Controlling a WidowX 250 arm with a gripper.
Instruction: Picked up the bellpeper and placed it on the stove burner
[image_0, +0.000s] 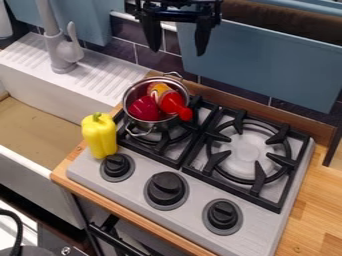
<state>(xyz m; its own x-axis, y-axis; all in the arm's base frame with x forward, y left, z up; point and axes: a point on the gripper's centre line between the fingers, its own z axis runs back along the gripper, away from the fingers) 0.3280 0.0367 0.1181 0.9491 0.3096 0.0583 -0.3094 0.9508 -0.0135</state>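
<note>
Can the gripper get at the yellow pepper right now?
Probably yes: the gripper has its jaws apart and nothing covers the yellow pepper, though the pot beside it may crowd the approach.

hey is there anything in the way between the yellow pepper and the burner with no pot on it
Partly: the metal pot crowds the way from the yellow pepper to the open burner, and black grate bars lie between. Lifting high would probably clear both.
</note>
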